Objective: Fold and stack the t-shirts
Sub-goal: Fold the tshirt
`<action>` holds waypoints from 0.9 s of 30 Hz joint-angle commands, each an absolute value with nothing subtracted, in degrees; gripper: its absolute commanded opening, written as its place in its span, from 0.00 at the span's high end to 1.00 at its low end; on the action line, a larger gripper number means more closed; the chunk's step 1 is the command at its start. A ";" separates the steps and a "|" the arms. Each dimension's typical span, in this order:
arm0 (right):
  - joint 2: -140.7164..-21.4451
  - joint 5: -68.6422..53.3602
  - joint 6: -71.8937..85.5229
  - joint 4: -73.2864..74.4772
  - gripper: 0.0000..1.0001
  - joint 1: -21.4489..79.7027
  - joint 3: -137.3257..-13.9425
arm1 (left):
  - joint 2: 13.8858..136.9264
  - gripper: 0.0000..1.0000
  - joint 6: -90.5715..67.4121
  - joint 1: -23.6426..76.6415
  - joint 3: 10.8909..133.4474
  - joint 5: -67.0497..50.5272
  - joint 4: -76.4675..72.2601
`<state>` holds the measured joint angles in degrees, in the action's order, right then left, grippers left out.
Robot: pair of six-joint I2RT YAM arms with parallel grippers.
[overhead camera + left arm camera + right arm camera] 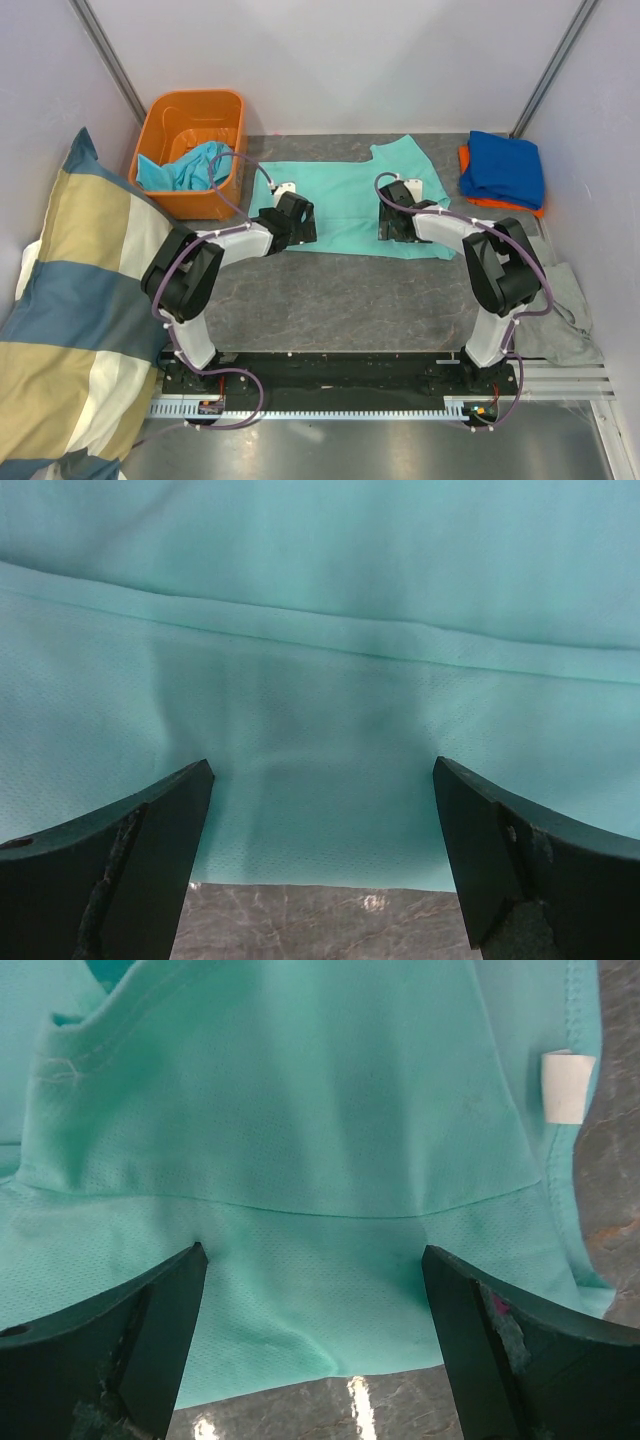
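A mint-teal t-shirt (345, 200) lies spread on the dark table, partly folded, its near edge facing the arms. My left gripper (297, 222) is open, low over the shirt's near left edge; the cloth (320, 730) fills the view between its fingers. My right gripper (392, 222) is open over the near right edge, with the cloth (320, 1160) and a white label (566, 1085) ahead of it. A folded royal blue shirt (505, 165) lies on an orange one (466, 160) at the back right. A turquoise shirt (190, 165) lies crumpled in the orange bin.
An orange bin (190, 110) stands at the back left. A big blue-and-cream striped pillow (70, 310) lies along the left side. A grey cloth (565, 300) lies at the right edge. White walls close in the back and sides.
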<state>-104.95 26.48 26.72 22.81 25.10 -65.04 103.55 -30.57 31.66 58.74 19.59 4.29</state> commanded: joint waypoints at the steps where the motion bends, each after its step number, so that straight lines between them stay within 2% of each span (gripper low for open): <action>1: -103.01 25.31 28.56 23.29 0.02 27.07 -61.53 | 102.84 0.00 -32.69 33.39 54.69 21.53 6.94; 10: -98.27 23.64 35.50 30.74 0.02 31.98 -54.24 | 97.57 0.00 -38.32 37.35 44.84 22.14 10.54; 17: -94.93 23.20 42.44 39.72 0.02 38.66 -52.39 | 92.21 0.00 -42.80 44.37 41.31 22.24 16.69; 27: -86.14 23.64 49.74 48.85 0.02 40.17 -46.85 | 81.58 0.00 -50.71 52.03 34.81 21.88 25.57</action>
